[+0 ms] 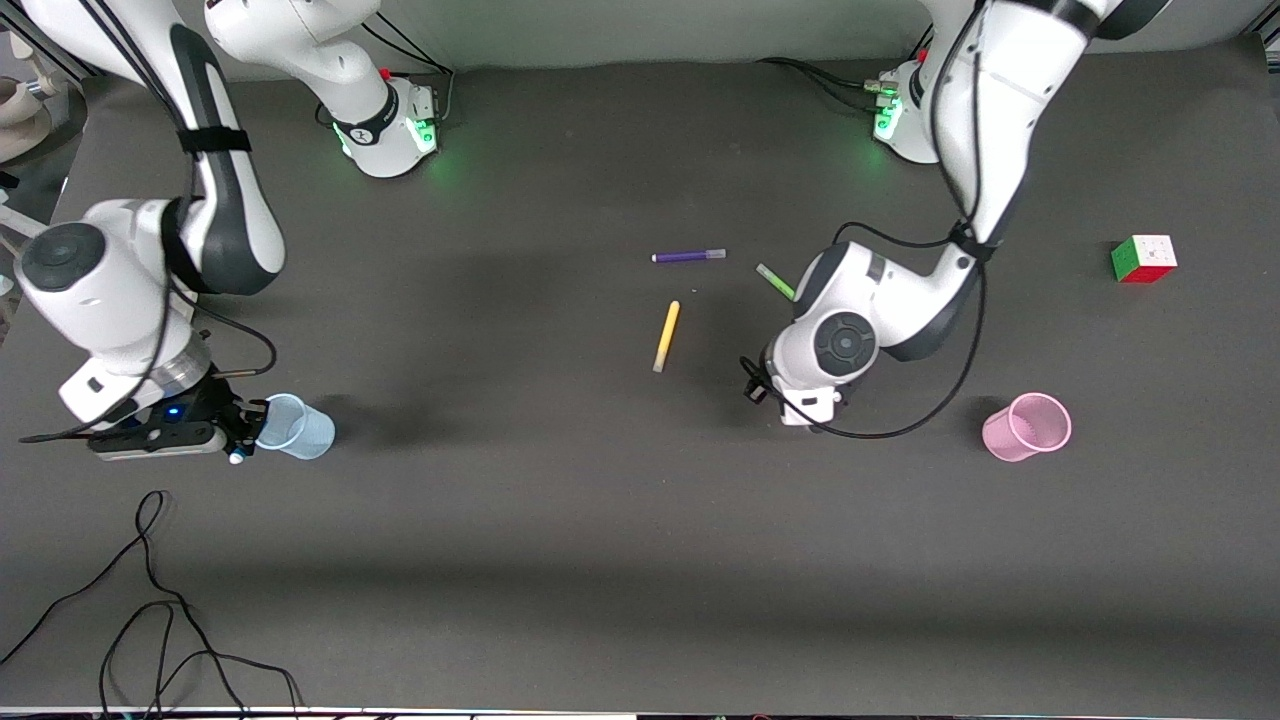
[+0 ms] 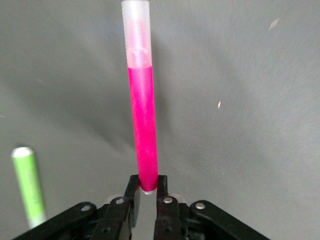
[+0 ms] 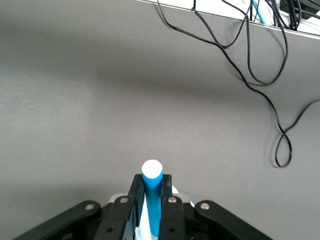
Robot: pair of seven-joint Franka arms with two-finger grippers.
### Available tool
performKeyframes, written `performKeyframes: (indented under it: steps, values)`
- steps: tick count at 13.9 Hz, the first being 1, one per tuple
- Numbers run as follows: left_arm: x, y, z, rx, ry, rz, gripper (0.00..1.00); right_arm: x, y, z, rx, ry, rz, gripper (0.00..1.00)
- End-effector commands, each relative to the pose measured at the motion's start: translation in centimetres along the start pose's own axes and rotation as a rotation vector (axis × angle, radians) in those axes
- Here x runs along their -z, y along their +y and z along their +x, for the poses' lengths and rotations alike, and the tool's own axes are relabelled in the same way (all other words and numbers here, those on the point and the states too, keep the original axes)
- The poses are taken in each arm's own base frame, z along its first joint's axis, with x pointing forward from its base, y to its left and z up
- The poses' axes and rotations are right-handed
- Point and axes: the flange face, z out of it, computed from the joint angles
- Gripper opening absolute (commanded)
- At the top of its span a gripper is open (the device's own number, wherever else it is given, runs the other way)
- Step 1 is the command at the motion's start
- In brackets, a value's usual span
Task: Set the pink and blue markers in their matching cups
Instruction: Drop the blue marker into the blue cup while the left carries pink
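Between end effector fingers (image 2: 162,200), slender magenta marker (image 2: 142,130)

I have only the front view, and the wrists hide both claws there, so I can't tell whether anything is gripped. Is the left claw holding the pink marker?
Observer: Yes. The left wrist view shows the left claw shut on the pink marker, gripping one end with the pale cap pointing away from the claw.
Operator: And the right claw, next to the blue cup?
Observer: The right wrist view shows the right claw shut on the blue marker, which is clamped between its fingers.
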Motion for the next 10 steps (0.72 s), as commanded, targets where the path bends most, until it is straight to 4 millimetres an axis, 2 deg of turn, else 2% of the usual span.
performKeyframes:
  steps: [1,2,3,5,6,7,8,9,10]
  values:
    - [9.5,-2.4,4.3,-0.031,-0.027,0.052,0.00,-1.5,-0.4,-0.8,0.055,0.045,-0.022,0.00]
    - [12.7,-3.5,6.5,-0.040,-0.078,0.086,0.00,-1.7,-0.5,-0.7,0.057,0.056,-0.027,0.00]
    - [16.8,-4.9,8.9,-0.066,-0.159,0.092,0.00,-2.0,-0.4,-1.0,0.057,0.059,-0.028,0.00]
    - [22.7,-9.2,15.0,-0.114,-0.300,0.060,0.00,-2.7,-0.6,-1.8,0.058,0.067,-0.026,0.00]
    - [24.3,-12.1,18.8,-0.122,-0.362,0.016,0.00,-3.1,-0.7,-2.3,0.059,0.073,-0.026,0.00]
    - [24.8,-15.3,22.6,-0.134,-0.455,-0.056,0.00,-3.3,-0.6,-2.6,0.057,0.082,-0.027,0.00]
    - [24.9,-18.7,25.9,-0.146,-0.559,-0.133,0.00,-3.4,-0.6,-2.8,0.058,0.079,-0.027,0.20]
    - [24.1,-20.9,28.5,-0.148,-0.647,-0.188,0.00,-3.8,-0.4,-2.9,0.053,0.071,-0.031,0.93]
    - [22.9,-22.9,31.1,-0.119,-0.713,-0.233,0.00,-4.0,-0.1,-2.9,0.049,0.069,-0.034,1.00]
